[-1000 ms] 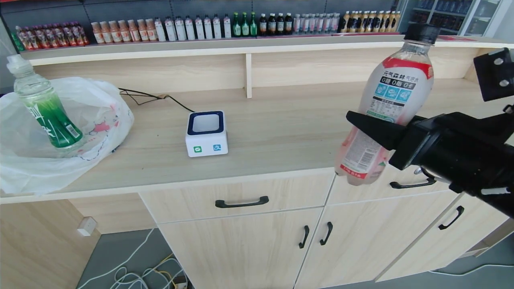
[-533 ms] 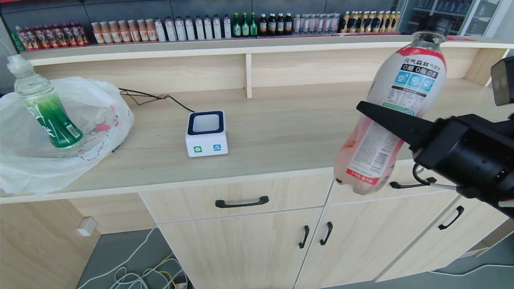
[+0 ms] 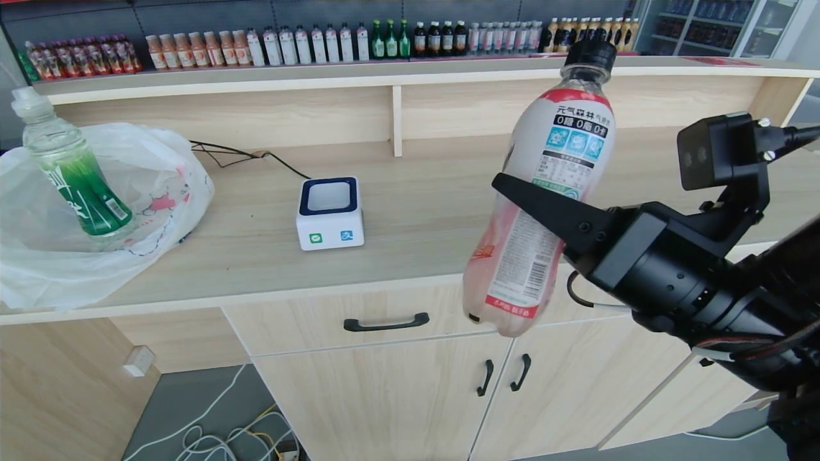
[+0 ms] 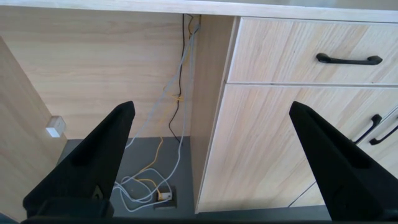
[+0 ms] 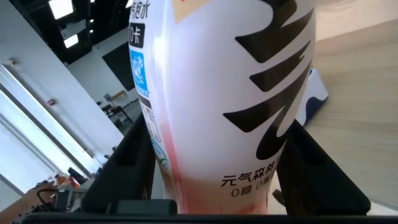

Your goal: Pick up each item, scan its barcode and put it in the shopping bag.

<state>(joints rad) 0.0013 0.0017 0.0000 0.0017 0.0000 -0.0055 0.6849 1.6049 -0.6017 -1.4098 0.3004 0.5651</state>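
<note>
My right gripper [image 3: 544,208] is shut on a pink drink bottle [image 3: 541,198] with a black cap, held tilted in the air over the counter's front edge, to the right of the scanner. Its barcode faces the head camera. The same bottle [image 5: 230,99] sits close between the two fingers [image 5: 134,162] in the right wrist view. The white scanner box [image 3: 329,213] with a dark-rimmed window stands mid-counter. At the far left, a white shopping bag [image 3: 154,211] holds a green-labelled bottle [image 3: 70,169] standing upright. My left gripper [image 4: 214,162] is open, held above counter height, facing the cabinet fronts, with nothing in it.
The wooden counter [image 3: 435,211] has a raised back shelf [image 3: 397,77] lined with several bottles. A black cable [image 3: 256,157] runs from the scanner toward the back. Drawers and doors with black handles [image 3: 385,322] lie below. Loose cables [image 4: 149,183] lie on the floor.
My right arm has carried the pink bottle leftward toward the scanner and a little nearer, its tilt changing on the way. The bag, green bottle and scanner have not moved.
</note>
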